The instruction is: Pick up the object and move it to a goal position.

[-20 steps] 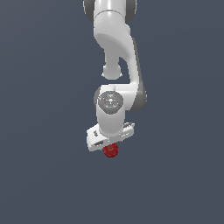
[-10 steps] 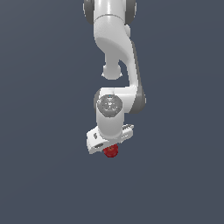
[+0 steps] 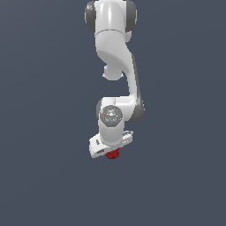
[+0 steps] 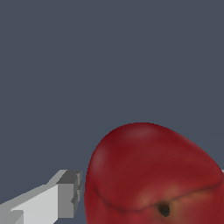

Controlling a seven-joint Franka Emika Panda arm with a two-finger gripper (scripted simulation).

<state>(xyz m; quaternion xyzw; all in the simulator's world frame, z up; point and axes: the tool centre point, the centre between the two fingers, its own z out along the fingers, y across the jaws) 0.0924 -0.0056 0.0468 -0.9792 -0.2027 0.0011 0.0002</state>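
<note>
The object (image 3: 113, 154) is a small dark red roundish item that shows just below the white hand in the exterior view. My gripper (image 3: 112, 152) is open around it, and the hand hides most of it. In the wrist view the object (image 4: 148, 175) fills the near part of the picture, glossy red with a small dark dimple. One grey fingertip (image 4: 69, 194) sits just off its side. The other finger is almost wholly out of that picture.
The white arm (image 3: 115, 66) reaches down from the top of the exterior view to the wrist (image 3: 111, 115). Around it is only a plain dark grey-blue ground (image 3: 44, 132), with no other object or marker in view.
The wrist and hand have shifted slightly lower in the exterior view. The red object stays where it was, and a little less of it shows under the hand.
</note>
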